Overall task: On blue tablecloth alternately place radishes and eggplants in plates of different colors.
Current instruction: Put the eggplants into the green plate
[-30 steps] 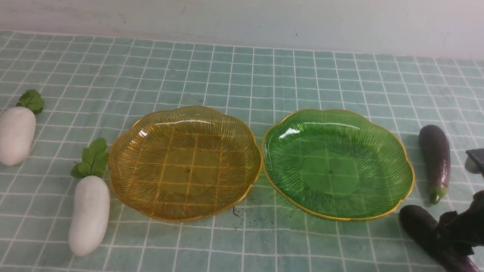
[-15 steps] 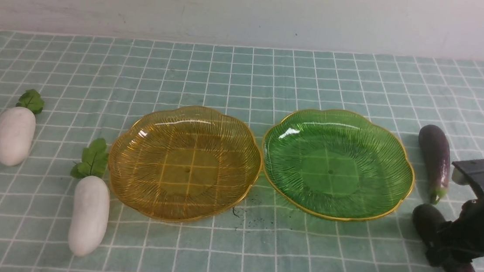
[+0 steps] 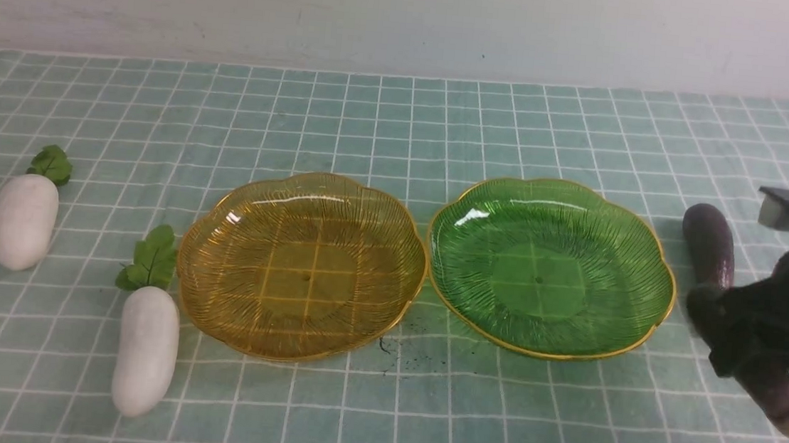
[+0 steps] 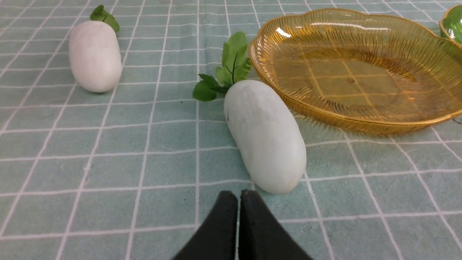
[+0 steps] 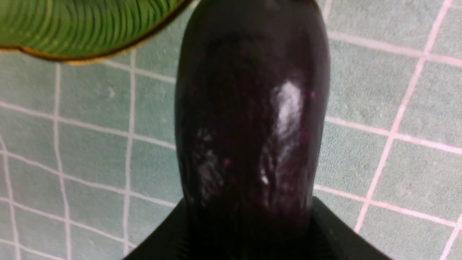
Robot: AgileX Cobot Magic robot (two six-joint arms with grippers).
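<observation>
On the blue tablecloth (image 3: 403, 122) an amber plate (image 3: 301, 263) and a green plate (image 3: 548, 263) sit side by side with nothing in them. Two white radishes (image 3: 23, 221) (image 3: 145, 350) lie left of the amber plate. My right gripper (image 3: 734, 337) is shut on a dark purple eggplant (image 3: 782, 398), held tilted above the cloth, right of the green plate. A second eggplant (image 3: 710, 242) lies behind it. My left gripper (image 4: 238, 196) is shut and empty, just short of the nearer radish (image 4: 265, 135). The held eggplant (image 5: 252, 108) fills the right wrist view.
A pale wall runs behind the cloth's far edge. The cloth's left edge shows at the far left. Small dark specks lie on the cloth in front of the gap between the two plates. The green plate's rim (image 5: 72, 54) is close to the held eggplant.
My right gripper has closed on the nearer eggplant and lifted it off the cloth, rising and tilting. The left side of the scene has not changed.
</observation>
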